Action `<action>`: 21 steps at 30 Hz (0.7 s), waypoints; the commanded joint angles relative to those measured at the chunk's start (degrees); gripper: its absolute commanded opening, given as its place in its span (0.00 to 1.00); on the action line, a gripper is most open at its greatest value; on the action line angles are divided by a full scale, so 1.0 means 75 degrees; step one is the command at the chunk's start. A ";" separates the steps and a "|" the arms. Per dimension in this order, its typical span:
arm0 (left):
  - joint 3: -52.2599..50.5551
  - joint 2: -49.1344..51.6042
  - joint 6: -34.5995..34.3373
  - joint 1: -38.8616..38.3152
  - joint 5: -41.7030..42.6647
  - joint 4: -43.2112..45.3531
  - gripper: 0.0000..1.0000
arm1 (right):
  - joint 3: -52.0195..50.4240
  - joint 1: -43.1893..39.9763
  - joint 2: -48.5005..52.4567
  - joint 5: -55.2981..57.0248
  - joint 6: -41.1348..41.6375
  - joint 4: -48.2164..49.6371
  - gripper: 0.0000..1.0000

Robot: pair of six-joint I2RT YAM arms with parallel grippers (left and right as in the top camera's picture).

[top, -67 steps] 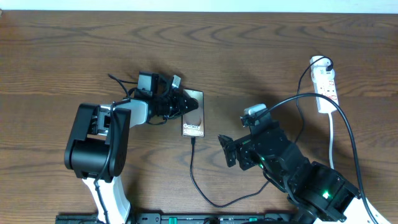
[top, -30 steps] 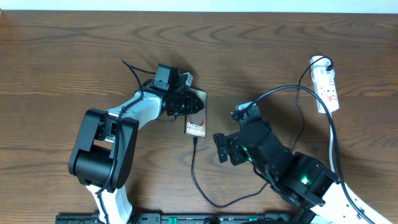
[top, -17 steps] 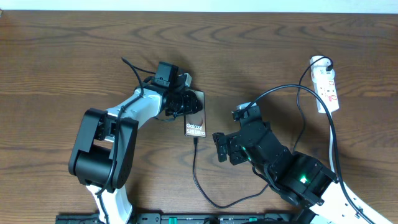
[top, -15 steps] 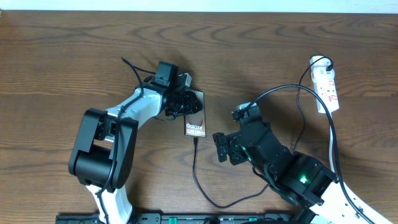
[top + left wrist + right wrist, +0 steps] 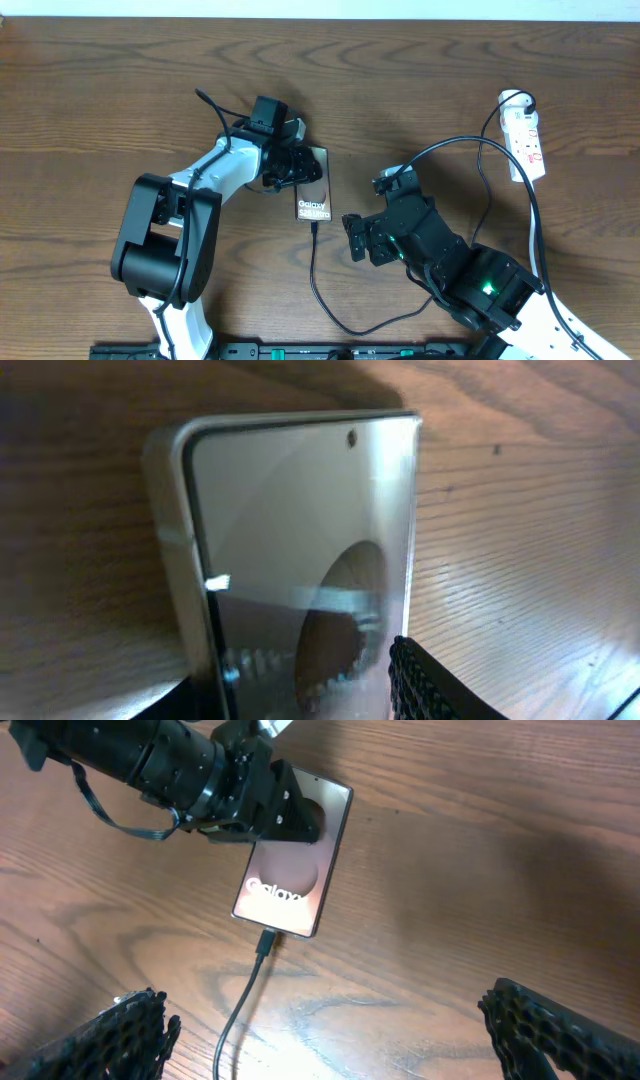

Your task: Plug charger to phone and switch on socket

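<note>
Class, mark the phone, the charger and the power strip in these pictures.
phone [image 5: 285, 895]: right wrist view, on the Galaxy lettering.
charger [image 5: 265, 943]: right wrist view, connector at the phone.
power strip [image 5: 526, 140]: overhead view, middle of its white body.

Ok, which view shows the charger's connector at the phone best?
Right wrist: the charger's connector sits large and unobstructed at the phone's bottom edge. Overhead shows it tiny; left wrist shows only the phone's other end.
</note>
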 commanded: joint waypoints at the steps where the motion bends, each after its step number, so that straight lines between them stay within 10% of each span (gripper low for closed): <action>1: -0.0172 0.0501 0.0184 0.0023 -0.1020 -0.0367 0.46 | 0.0102 -0.0038 0.0029 0.0035 0.0087 -0.0026 0.99; 21: 0.0175 0.0495 0.0181 0.0041 -0.1317 -0.1169 0.47 | 0.0099 -0.0041 0.0029 0.0038 0.0085 -0.0207 0.99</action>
